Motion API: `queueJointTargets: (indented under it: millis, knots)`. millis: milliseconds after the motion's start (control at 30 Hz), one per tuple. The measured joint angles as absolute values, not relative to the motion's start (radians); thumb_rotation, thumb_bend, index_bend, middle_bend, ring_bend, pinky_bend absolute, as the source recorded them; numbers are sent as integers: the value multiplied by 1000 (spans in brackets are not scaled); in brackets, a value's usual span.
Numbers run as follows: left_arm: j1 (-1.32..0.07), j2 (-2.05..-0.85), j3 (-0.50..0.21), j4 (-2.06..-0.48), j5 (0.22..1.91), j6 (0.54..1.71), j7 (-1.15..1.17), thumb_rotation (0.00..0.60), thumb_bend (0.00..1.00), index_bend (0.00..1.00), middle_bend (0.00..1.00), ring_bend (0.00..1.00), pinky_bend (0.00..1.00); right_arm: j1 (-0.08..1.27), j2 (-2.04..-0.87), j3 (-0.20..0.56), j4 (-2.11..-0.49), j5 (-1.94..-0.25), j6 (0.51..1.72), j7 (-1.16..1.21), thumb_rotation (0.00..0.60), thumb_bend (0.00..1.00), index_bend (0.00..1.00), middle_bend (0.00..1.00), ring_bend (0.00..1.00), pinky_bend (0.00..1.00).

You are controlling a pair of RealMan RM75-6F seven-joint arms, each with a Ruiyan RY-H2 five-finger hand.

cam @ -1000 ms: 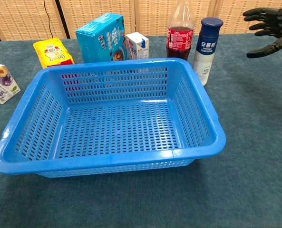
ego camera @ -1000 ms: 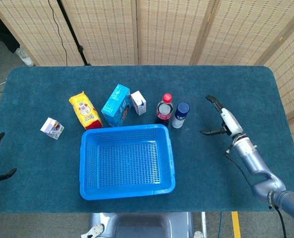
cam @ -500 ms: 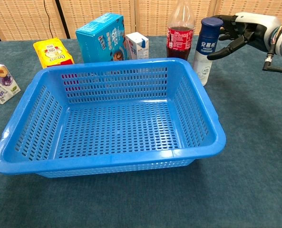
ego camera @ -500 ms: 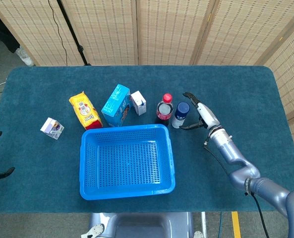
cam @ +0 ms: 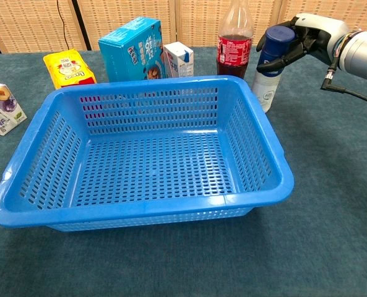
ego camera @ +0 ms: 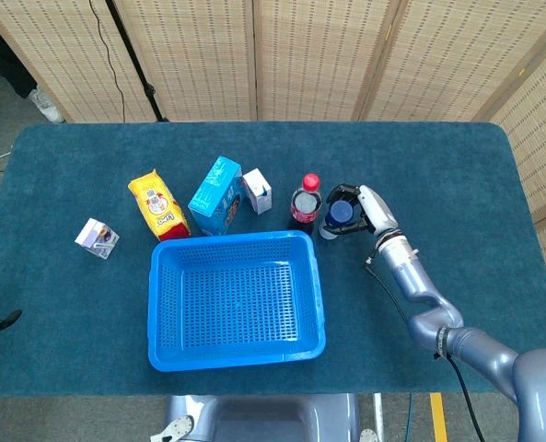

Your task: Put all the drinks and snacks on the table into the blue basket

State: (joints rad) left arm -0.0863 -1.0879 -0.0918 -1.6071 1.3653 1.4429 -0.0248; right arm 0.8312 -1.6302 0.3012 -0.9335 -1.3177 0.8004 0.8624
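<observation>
Now the right hand (cam: pixel 304 38) wraps the white, blue-capped plastic bottle (cam: pixel 268 71); next I'd expect a lift across into the blue perforated basket (cam: pixel 257 139).

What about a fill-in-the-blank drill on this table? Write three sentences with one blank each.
1. The right hand grips the ____-capped white bottle.
2. The blue basket holds ____ items.
3. The cola bottle has a ____ cap.
Missing words: blue; no; red
</observation>
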Motion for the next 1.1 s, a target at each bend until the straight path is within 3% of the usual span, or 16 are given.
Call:
queueJointTargets:
  millis: [167,500,833,1100]
  knots:
    - [-88,-1088,-90,-1610,1371,1442,-20,600,101,0,0,0,0,816,-1624,304,-944,-1316,830,863,600,491,576,604,589,634]
    - [-95,-1086,-88,-1614,1375,1430,-22,600,100,0,0,0,0,753,-1520,307,-1048,-1339,938,861,600,519,585,609,590,634]
    - [-96,-1087,-85,-1618,1382,1432,-19,600,100,0,0,0,0,620,-1289,317,-1351,-1397,1155,846,600,534,588,613,596,635]
    - [-102,-1094,-85,-1625,1380,1426,4,600,100,0,0,0,0,600,-1205,316,-1546,-1495,1227,767,600,537,591,615,599,635]
